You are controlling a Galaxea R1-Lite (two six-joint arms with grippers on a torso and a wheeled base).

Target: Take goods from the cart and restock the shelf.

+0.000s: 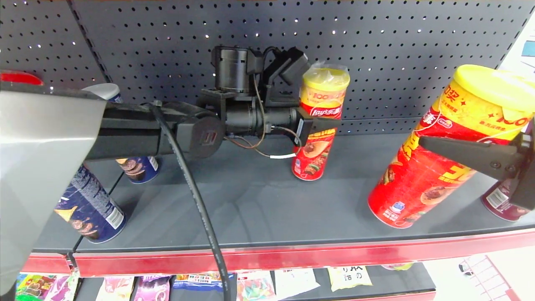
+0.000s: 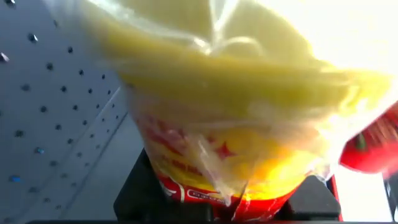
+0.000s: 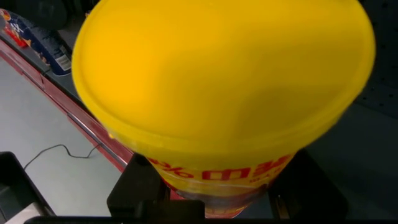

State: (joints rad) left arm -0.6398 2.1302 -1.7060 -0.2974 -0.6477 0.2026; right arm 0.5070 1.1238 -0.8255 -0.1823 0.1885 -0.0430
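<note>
Yellow-lidded cans (image 1: pixel 422 175), two; blue cans (image 1: pixel 90 205), two.

Dark grey shelf (image 1: pixel 250 209) w/ red front lip (image 1: pixel 292 255), pegboard (image 1: pixel 167 42) at back. On it: red-yellow can (image 1: pixel 311 163) upright mid-back; big red-yellow can (image 1: pixel 418 184) front right, leaning; dark red can (image 1: pixel 499 205) at far right, partly hidden; two blue cans on the left, one at front (image 1: pixel 90 209), one further back (image 1: pixel 138 167).
</note>
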